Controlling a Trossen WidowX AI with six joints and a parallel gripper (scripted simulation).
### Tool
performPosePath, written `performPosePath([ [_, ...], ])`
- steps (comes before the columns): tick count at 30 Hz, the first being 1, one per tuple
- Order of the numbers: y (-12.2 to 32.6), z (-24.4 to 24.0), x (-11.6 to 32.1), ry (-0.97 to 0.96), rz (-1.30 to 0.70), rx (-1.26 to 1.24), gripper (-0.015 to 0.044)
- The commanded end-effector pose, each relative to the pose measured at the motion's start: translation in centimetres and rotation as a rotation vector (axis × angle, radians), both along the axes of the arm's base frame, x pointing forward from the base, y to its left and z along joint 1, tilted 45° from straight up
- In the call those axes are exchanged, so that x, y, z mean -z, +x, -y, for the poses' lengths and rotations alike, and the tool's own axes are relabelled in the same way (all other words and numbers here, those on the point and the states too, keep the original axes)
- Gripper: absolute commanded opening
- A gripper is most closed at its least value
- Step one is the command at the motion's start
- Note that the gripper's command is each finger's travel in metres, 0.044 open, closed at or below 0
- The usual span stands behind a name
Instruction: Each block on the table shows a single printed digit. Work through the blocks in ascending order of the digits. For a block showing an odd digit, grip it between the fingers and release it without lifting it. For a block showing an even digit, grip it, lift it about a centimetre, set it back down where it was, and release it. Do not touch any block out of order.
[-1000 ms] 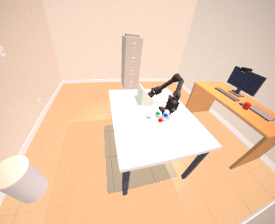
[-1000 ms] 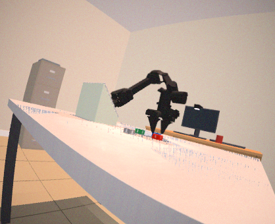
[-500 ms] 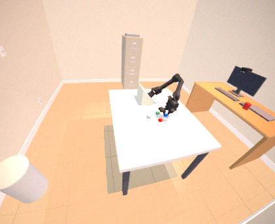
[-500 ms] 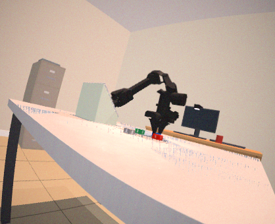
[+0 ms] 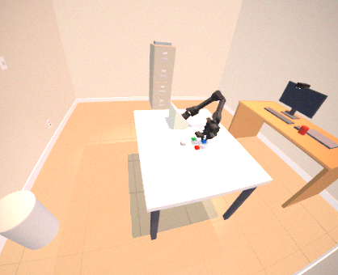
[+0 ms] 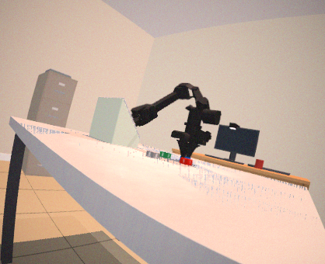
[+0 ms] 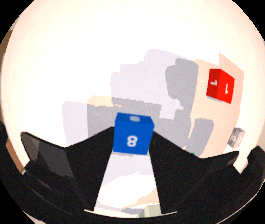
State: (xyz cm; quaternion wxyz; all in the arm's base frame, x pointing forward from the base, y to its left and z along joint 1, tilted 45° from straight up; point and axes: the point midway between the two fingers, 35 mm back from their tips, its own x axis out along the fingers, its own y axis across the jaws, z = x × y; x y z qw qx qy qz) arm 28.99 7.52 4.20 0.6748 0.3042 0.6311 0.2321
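Note:
A blue block (image 5: 204, 141) (image 7: 133, 137) showing 8 stands on the table. My gripper (image 5: 204, 138) (image 6: 186, 154) (image 7: 133, 131) points down over it and is shut on it, one fingertip against each side. A red block (image 5: 196, 147) (image 6: 186, 161) (image 7: 220, 87) showing 1 lies apart from the fingers, at upper right in the wrist view. A grey-white block (image 5: 183, 143) (image 6: 152, 154) (image 7: 236, 137) stands farther off; its digit is too small to read. A green block (image 5: 193, 138) (image 6: 165, 154) stands between the grey-white and blue ones in the top view; its digit cannot be read.
A pale green upright panel (image 5: 177, 117) (image 6: 111, 121) stands on the white table (image 5: 168, 178) (image 6: 142, 194) near the arm's base. A wooden desk with a monitor (image 5: 302, 101) (image 6: 236, 141) and a red mug (image 5: 303, 130) (image 6: 259, 164) is beyond the table.

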Motion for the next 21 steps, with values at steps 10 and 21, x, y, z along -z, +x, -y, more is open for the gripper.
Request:
performPosePath([
  [10,-0.11,0.87,-0.92,0.003,-0.002,0.002,0.0120],
  [21,-0.13,1.01,-1.06,0.003,-0.002,0.002,0.0120],
])
